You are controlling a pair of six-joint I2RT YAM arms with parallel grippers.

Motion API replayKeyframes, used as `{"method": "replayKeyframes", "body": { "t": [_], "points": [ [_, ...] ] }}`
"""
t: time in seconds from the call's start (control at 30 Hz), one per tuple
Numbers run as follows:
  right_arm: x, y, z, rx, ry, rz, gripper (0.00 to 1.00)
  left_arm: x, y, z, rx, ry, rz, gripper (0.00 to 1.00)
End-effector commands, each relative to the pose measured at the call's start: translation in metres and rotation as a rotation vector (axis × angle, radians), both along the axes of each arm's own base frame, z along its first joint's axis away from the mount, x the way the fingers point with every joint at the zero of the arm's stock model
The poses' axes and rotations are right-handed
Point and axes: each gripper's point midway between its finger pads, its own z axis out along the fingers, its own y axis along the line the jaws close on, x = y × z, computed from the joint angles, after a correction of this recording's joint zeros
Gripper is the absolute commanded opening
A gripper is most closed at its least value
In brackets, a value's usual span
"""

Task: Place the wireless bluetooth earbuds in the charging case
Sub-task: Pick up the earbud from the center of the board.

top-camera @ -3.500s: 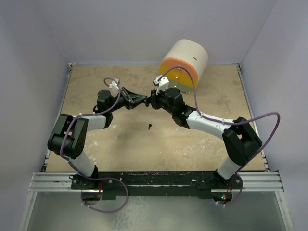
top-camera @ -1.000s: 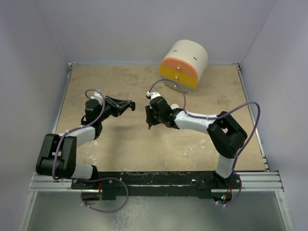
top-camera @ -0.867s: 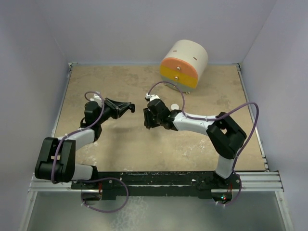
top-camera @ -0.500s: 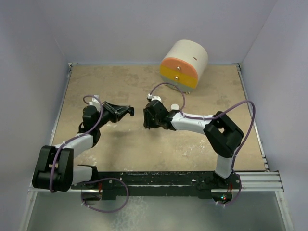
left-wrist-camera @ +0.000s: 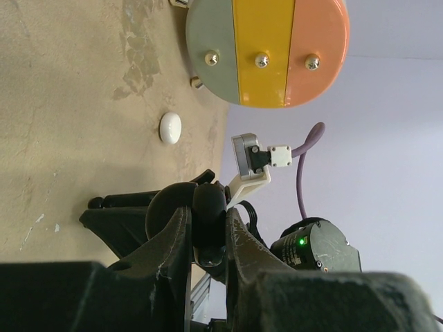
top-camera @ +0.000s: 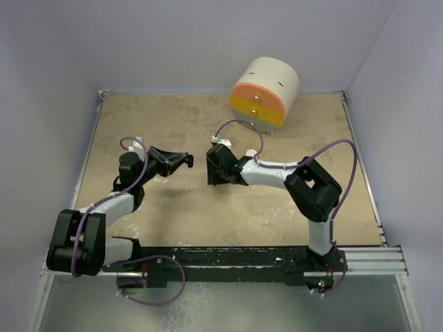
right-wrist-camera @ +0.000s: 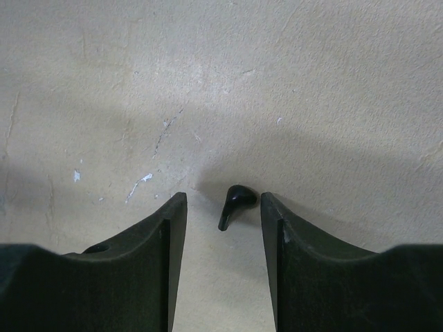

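Earbud (right-wrist-camera: 237,198) on the table (right-wrist-camera: 311,83), a small black piece with a stem, right in the gap between the right fingers (right-wrist-camera: 159,256). They stand parted on either side of it and grip nothing: straddling it, by the look of things, so one squeeze takes it. From above, that wrist slants down near the middle of the table and hides the piece.

Over at its 9 o'clock, the left fingers (left-wrist-camera: 163,263) are pinched tight on the charging case (left-wrist-camera: 208,207), the black round puck. It seems to be held clear of the table and aimed toward the other arm, a waiting socket, I'd say. Whether its lid is open I can't tell.

Drawer unit (top-camera: 265,90) sits back at 1 o'clock, out of play, with a white oval piece (left-wrist-camera: 170,128) lying in front of it; what that is, I can't tell.

Next call is a gentle close, since the stem is thin and the piece could skid.
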Motion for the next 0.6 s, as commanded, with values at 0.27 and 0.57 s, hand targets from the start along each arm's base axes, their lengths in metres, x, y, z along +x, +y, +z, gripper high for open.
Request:
{"method": "replayKeyframes", "body": {
  "t": [0.27,0.57],
  "points": [
    [0.004,0.000,0.001,-0.022,-0.001,-0.029,0.45,0.004,0.001,0.009,-0.003,-0.045,-0.009,0.00],
    [0.002,-0.004,-0.010,-0.051,0.019,-0.033,0.38,0.002,0.002,0.009,-0.014,-0.049,-0.010,0.00]
  ]
}}
